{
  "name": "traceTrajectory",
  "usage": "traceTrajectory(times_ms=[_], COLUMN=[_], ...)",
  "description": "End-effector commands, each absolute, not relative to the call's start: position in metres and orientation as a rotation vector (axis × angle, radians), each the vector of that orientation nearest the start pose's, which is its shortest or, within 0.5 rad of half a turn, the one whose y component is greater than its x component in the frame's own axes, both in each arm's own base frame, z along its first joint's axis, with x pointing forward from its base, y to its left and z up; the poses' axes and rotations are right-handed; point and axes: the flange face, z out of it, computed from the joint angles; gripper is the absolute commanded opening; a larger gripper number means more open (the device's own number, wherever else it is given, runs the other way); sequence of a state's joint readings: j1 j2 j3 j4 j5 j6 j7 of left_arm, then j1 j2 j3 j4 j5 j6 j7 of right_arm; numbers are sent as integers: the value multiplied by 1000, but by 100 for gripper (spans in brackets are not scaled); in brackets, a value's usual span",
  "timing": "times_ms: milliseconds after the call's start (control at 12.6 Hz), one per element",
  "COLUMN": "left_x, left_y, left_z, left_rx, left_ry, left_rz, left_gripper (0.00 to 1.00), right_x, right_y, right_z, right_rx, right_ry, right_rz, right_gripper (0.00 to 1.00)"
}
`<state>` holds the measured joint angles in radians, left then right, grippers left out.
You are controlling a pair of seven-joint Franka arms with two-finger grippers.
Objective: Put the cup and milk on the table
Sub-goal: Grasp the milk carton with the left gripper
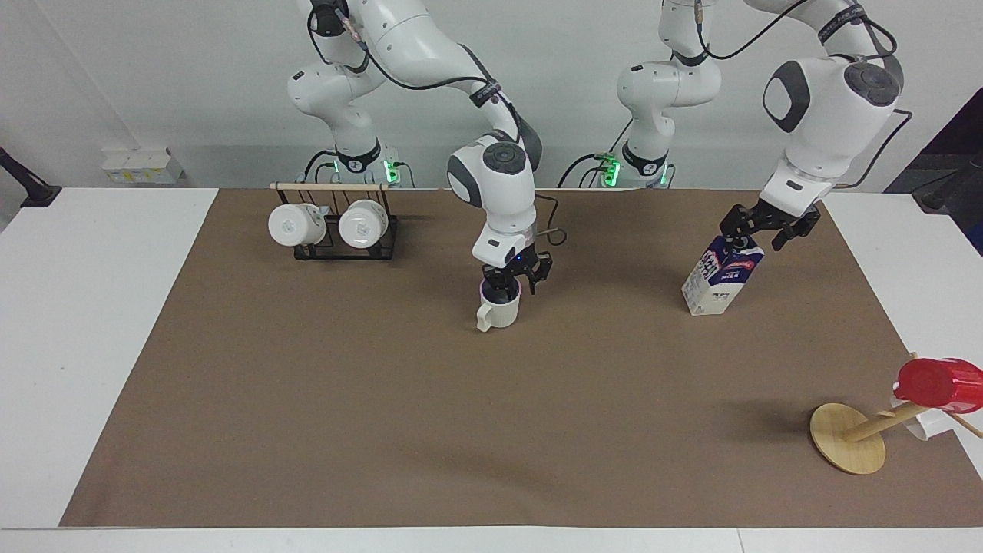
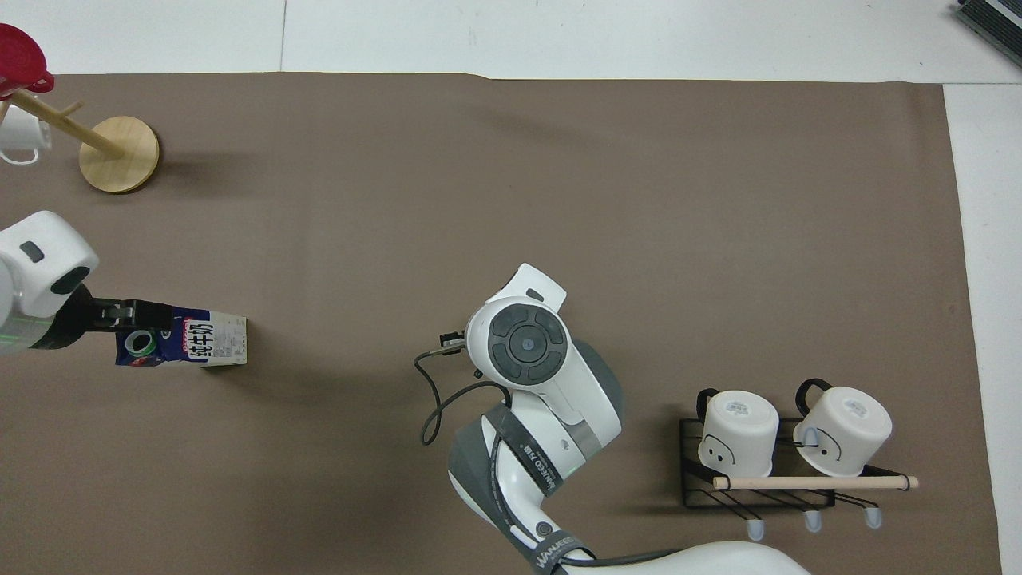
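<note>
The surface (image 1: 92,346) is a wide white top with a big brown sheet over most of it, and both things of the task are on or just over that sheet. My judgement is that the task is well advanced but not finished, because each arm is at its object.

The milk (image 1: 722,276) stands on the brown sheet toward the left arm's end, upright. The left end effector (image 1: 756,230) is right at the gable top of the carton. Its fingers look spread to both sides of the top, but I cannot tell if they press on it or are open around it.

The cup (image 1: 499,311) is upright near the middle of the sheet, its handle turned to the robots' right. It seems to touch the sheet, though I cannot be sure it rests fully. The right end effector (image 1: 511,280) is closed on the rim of the cup, with one finger inside.

What is left, I think, is to let go of the cup, and to settle or release the milk.
</note>
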<state>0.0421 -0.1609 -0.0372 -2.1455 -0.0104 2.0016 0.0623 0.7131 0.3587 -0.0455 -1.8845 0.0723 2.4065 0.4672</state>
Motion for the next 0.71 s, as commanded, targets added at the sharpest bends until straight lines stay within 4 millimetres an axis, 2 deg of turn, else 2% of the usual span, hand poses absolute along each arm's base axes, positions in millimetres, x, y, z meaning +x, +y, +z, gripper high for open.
traceTrajectory(times_ms=[0, 159, 238, 317, 397, 476, 635], left_x=[486, 485, 485, 486, 486, 486, 486], left_y=[0, 0, -1, -2, -2, -4, -12], left_z=[464, 465, 464, 466, 465, 466, 466], left_rx=[-3131, -3131, -3131, -3131, -3131, -3131, -3132], left_ry=[93, 95, 98, 98, 95, 97, 117], left_rz=[-86, -81, -76, -79, -74, -72, -55], left_gripper=[100, 100, 84, 77, 65, 56, 46], right_x=[515, 529, 531, 534, 539, 545, 552], right_y=[390, 353, 338, 327, 312, 296, 265], right_z=[370, 416, 435, 453, 468, 485, 514], right_rx=[-2977, -2967, -2966, -2959, -2963, -2967, -2967], right_ry=[-161, -89, -62, -34, -2, 32, 104], right_rz=[-237, -259, -256, -263, -255, -249, -229], right_gripper=[100, 100, 100, 100, 100, 100, 100])
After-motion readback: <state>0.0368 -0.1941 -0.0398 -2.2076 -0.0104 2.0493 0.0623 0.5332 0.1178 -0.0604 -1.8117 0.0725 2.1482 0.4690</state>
